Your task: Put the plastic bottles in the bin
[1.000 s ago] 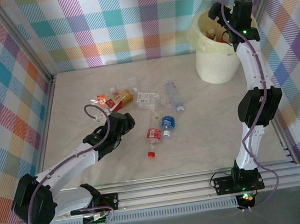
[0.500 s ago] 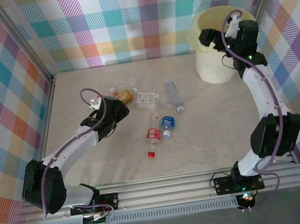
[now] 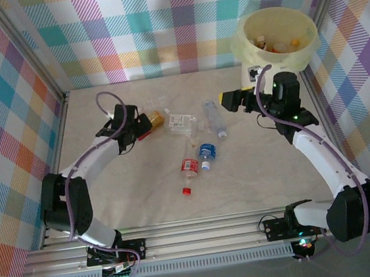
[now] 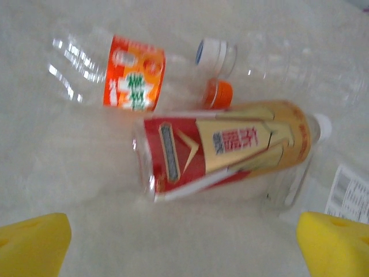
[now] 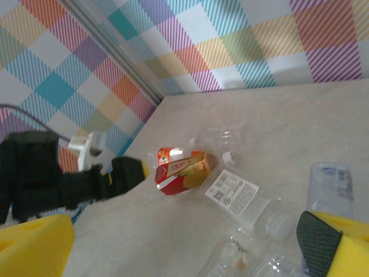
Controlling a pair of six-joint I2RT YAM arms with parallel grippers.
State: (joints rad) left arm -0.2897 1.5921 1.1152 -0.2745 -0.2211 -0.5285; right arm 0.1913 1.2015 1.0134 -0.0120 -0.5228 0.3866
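Rightward, open table point(image 3: 269, 158) between the loose bottles point(image 3: 189, 167) and the bin point(image 3: 244, 49).

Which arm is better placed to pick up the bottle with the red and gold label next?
Left. Its open end effector hovers right at the red and gold bottle. The right end effector, open and empty, is farther off, near the bin.
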